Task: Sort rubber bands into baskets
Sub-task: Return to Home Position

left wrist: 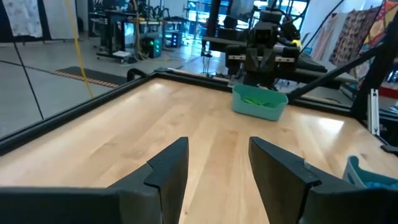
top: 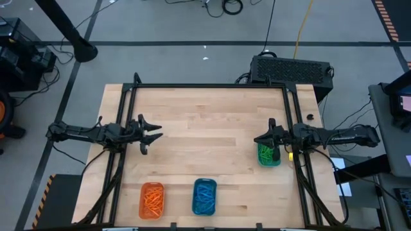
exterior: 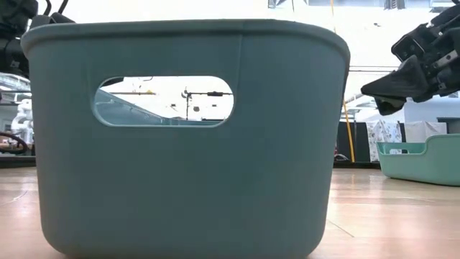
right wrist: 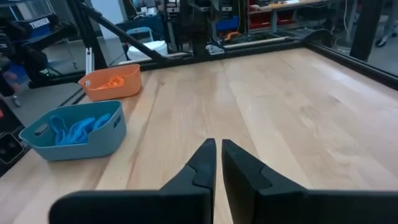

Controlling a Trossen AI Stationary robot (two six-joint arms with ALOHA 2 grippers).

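Wood table, green basket — grey floor around.

In the low view the wall of the blue basket hides its contents and most of the desk behind it; the green basket is cut off at the picture's edge. From above, the right gripper covers part of the green basket near the desk's right edge.
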